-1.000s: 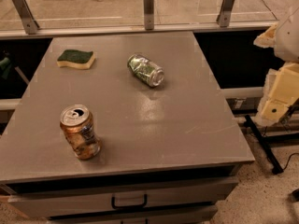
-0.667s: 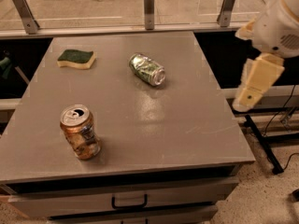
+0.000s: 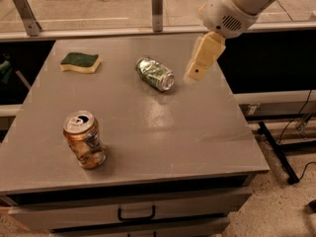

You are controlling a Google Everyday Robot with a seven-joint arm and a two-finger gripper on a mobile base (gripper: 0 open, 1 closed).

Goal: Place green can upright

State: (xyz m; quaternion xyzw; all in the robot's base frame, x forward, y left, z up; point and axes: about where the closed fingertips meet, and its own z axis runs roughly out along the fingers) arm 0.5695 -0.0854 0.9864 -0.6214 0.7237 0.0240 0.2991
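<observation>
The green can (image 3: 155,73) lies on its side on the grey table (image 3: 163,132), towards the back middle, with its silver end facing front right. My gripper (image 3: 196,67) hangs from the white arm (image 3: 237,6) at the upper right. It points down and left, just right of the can and well above the tabletop. It is apart from the can and holds nothing that I can see.
An orange-brown can (image 3: 85,139) stands upright near the table's front left. A green-and-yellow sponge (image 3: 80,62) lies at the back left. A glass rail with metal posts (image 3: 157,1) runs behind the table. A drawer handle (image 3: 136,215) shows below the front edge.
The arm has swung in from the right edge over the table, so the gripper now hangs close to the green can's right side. The cans and the sponge have not moved.
</observation>
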